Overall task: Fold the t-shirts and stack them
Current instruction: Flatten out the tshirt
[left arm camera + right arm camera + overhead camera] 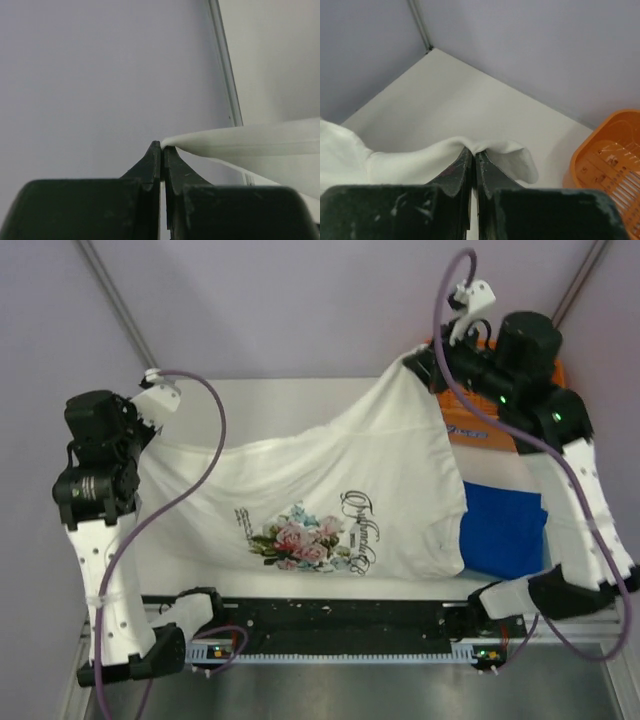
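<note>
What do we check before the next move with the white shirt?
1. Left gripper shut on white t-shirt edge: ok.
2. Right gripper shut on its other edge: ok.
3. Shirt spread wide, print visible: ok.
4. Lower hem clear of blue t-shirt: cannot tell, they overlap in top view.
5. Right arm clear of orange basket: cannot tell.

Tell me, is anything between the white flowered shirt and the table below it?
Nothing visible under most of it. At the right, a lower corner of the white shirt overlaps the blue shirt lying on the table.
</note>
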